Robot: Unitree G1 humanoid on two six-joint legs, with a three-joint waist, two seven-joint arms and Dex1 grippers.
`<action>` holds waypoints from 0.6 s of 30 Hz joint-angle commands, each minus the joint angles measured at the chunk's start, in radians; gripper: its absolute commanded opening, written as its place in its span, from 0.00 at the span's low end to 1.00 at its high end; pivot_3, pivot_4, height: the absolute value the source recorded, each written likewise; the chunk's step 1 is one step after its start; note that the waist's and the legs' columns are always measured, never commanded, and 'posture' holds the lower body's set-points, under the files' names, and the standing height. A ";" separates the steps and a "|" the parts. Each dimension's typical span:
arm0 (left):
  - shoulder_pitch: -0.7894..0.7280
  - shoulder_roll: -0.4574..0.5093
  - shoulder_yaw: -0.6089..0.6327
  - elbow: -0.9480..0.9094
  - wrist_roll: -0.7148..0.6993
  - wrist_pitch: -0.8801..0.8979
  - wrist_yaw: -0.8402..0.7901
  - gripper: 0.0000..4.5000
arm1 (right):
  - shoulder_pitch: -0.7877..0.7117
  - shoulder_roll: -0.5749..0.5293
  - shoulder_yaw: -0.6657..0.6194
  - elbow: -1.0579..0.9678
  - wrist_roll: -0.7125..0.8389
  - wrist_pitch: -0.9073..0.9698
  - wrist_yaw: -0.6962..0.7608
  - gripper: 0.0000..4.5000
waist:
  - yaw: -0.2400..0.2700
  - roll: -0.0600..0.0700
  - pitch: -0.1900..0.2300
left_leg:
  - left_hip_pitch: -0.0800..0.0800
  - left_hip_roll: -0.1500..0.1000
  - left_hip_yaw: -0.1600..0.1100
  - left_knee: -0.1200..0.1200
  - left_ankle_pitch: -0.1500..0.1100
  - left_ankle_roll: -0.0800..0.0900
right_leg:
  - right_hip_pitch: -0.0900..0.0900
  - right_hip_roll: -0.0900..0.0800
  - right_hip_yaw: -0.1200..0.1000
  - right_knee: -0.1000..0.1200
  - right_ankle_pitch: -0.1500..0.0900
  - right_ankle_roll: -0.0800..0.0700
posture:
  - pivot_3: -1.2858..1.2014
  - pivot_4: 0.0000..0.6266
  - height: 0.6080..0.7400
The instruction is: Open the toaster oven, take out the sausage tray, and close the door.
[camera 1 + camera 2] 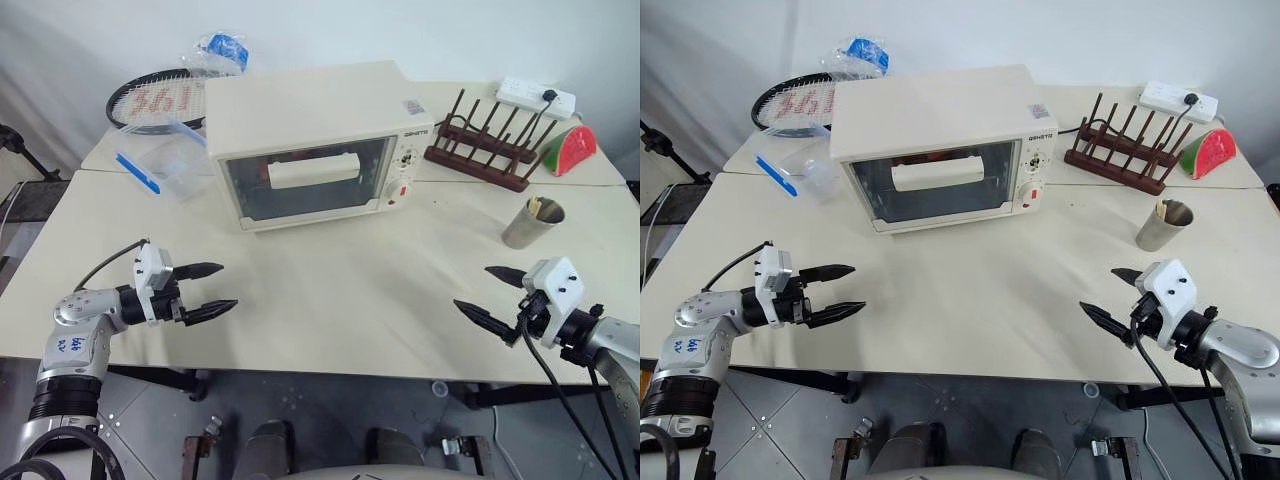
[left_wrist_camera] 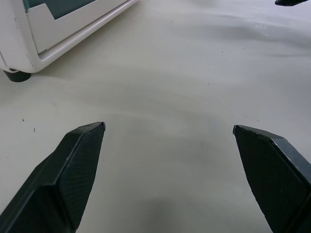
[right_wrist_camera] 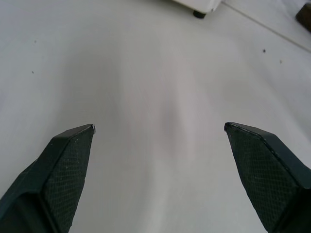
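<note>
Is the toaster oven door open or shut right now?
Shut: the door sits flush in the toaster oven front, handle facing outward.

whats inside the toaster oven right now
The door of the toaster oven is shut. Through its glass only a dark interior shows, partly covered by the cream handle; what is in there cannot be made out.

- A racket lay at the table's far left corner.
- A crumpled clear bag with a blue patch sat beside it.
- A clear box with a blue strip lay nearby.
- A wooden rack stood at the right rear.
- A power strip lay behind it.
- A watermelon slice sat beside the rack.
- A metal cup stood nearer.
</note>
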 commanded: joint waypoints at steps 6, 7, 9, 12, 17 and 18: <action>0.002 0.001 0.030 -0.067 -0.020 0.029 0.066 1.00 | -0.080 -0.047 0.043 -0.106 0.056 0.097 0.026 1.00 | -0.001 0.000 0.000 | 0.000 0.001 0.001 0.001 0.000 0.000 | -0.001 0.000 0.000 0.002 0.000 0.000 | 0.52 0.24 1.00; -0.002 -0.002 0.035 -0.075 -0.034 0.045 0.073 1.00 | -0.126 -0.043 0.074 -0.126 0.073 0.138 0.020 1.00 | -0.001 0.000 0.000 | 0.000 0.001 0.001 0.001 0.000 0.000 | -0.001 0.000 0.000 0.002 0.000 0.000 | 0.52 0.24 1.00; -0.008 -0.005 0.039 -0.084 -0.053 0.067 0.081 1.00 | -0.184 -0.039 0.111 -0.145 0.092 0.194 0.012 1.00 | -0.003 0.000 0.000 | 0.000 0.001 0.001 0.001 0.000 0.000 | -0.002 0.000 0.000 0.003 0.000 0.000 | 0.52 0.24 1.00; -0.028 -0.032 0.070 -0.115 -0.092 0.090 0.125 1.00 | -0.370 0.014 0.217 -0.109 0.108 0.259 0.010 1.00 | -0.006 -0.001 0.001 | 0.000 0.002 0.002 0.002 -0.001 -0.001 | -0.003 0.000 0.000 0.006 0.000 0.000 | 0.52 0.24 1.00; 0.003 -0.030 0.085 -0.156 -0.113 0.116 0.121 1.00 | -0.616 0.120 0.309 0.048 0.085 0.258 0.012 1.00 | -0.012 -0.002 0.001 | 0.000 0.002 0.002 0.004 -0.002 -0.001 | -0.005 0.000 -0.001 0.009 0.000 0.000 | 0.52 0.24 1.00; 0.017 -0.030 0.090 -0.168 -0.119 0.119 0.117 1.00 | -0.657 0.139 0.324 0.084 0.079 0.253 0.015 1.00 | -0.014 -0.002 0.001 | 0.000 0.002 0.002 0.005 -0.003 -0.001 | -0.005 0.000 -0.001 0.009 0.000 0.000 | 0.52 0.24 1.00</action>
